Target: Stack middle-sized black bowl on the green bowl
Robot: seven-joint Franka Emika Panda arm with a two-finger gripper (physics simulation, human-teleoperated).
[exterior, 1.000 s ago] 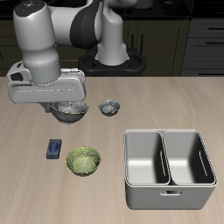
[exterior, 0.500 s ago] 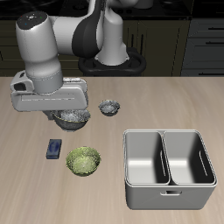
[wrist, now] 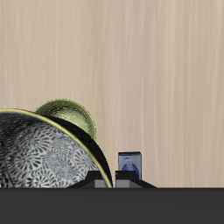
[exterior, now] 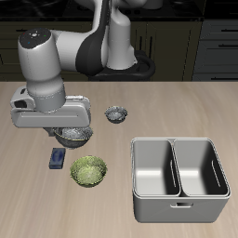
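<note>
We see the middle-sized black bowl (exterior: 73, 136) hanging under the hand (exterior: 61, 132), its mouth facing upward and roughly level; being round, it has no long axis to speak of. It sits above the counter (exterior: 167, 107), just behind the green bowl (exterior: 88, 170) and not yet over it. In the wrist view the black bowl's silvery mottled inside (wrist: 48, 157) fills the space next to the hand, with the green bowl (wrist: 70, 117) peeking out past its rim and a small blue box (wrist: 129, 163) lying close by. The hand appears clamped on the black bowl's rim, though its fingers are mostly hidden by the arm's body. Compared with a second ago, the arm and bowl have moved toward the counter's front edge, closer to the green bowl. The smallest dark bowl (exterior: 115, 114) and the grey two-bin caddy (exterior: 179, 177) stay where they were.
</note>
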